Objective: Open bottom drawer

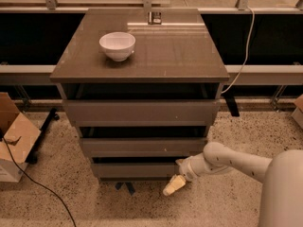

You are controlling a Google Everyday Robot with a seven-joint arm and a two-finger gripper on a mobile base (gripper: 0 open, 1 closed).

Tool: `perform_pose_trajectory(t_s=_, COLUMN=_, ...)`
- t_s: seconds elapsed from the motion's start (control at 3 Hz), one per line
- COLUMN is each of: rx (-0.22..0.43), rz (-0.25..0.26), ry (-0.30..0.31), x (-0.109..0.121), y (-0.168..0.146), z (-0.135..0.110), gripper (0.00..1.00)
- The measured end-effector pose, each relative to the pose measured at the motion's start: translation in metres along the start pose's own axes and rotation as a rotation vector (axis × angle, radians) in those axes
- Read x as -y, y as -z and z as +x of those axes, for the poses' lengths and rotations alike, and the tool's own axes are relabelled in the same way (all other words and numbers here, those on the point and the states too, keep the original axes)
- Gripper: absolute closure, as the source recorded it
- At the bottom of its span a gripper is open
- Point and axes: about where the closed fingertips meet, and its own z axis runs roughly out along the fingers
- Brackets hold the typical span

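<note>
The gripper (176, 176) sits at the bottom drawer (135, 170), at its right corner.
It is partly hidden against the drawer; open or closed, I cannot tell.

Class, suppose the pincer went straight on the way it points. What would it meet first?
Probably the floor. The pincer, at the end of the bottom drawer, points down and to picture-left, past the drawer front rather than into it, though depth is hard to judge.
</note>
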Motion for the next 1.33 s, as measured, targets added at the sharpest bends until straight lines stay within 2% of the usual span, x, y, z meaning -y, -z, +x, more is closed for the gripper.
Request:
perform_pose_trajectory(t_s=0.67, rx=0.010, rz=0.039, ry=0.016, x=0.024, y=-0.036, z=0.016, gripper=0.00)
perform_pose_trajectory(t_s=1.33, rx=0.006, rz=0.035, ry=0.031, x=0.054, y=-0.069, z=0.020, gripper=0.00)
